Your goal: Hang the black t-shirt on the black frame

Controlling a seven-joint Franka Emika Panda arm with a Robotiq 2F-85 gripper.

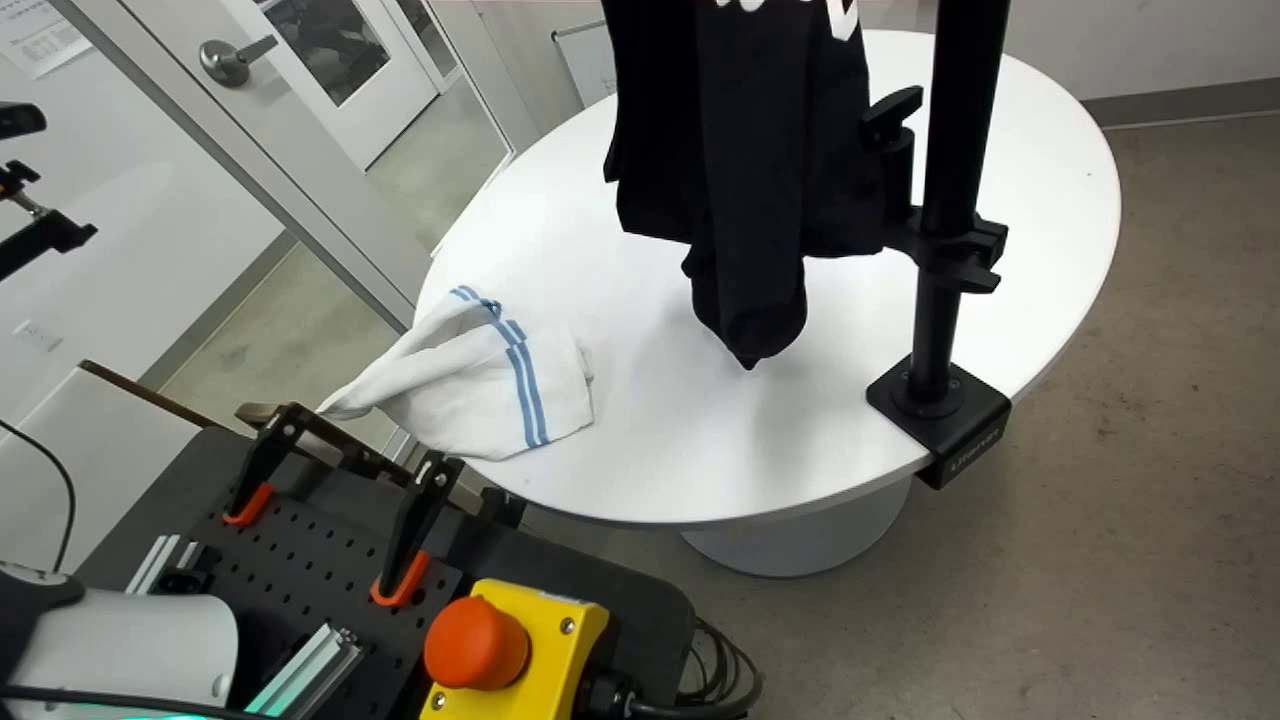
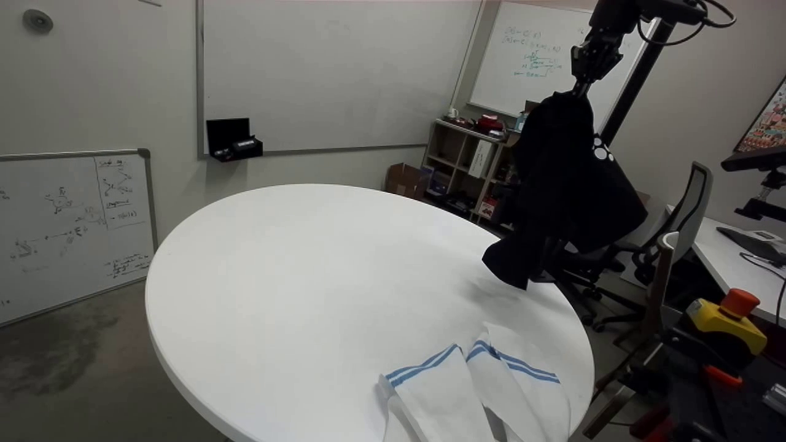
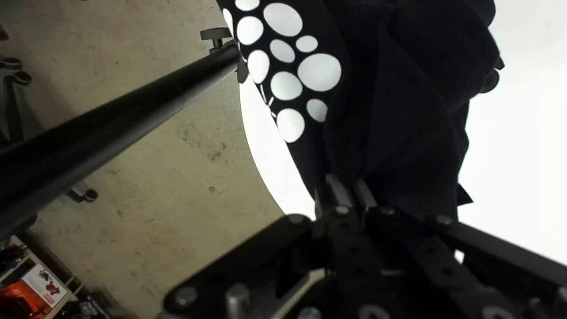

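Observation:
The black t-shirt [image 1: 745, 150] hangs in loose folds over the round table in both exterior views, its lowest tip just above the tabletop; it also shows here [image 2: 552, 178]. Its white dot print faces the post in the wrist view [image 3: 398, 88]. My gripper [image 2: 581, 91] is shut on the shirt's top; its fingertips pinch the fabric in the wrist view [image 3: 347, 188]. The black frame's post [image 1: 955, 190] stands right beside the shirt, and it runs diagonally at left in the wrist view [image 3: 110, 126]. I cannot tell whether shirt and frame touch. The frame's broad horizontal arm is not visible.
The frame's base [image 1: 940, 410] is clamped at the white round table's [image 1: 640, 470] edge. A clamp with a knob [image 1: 890, 115] juts from the post. A white cloth with blue stripes [image 1: 490, 385] lies at the table's edge. A yellow box with a red button [image 1: 515, 640] sits nearby.

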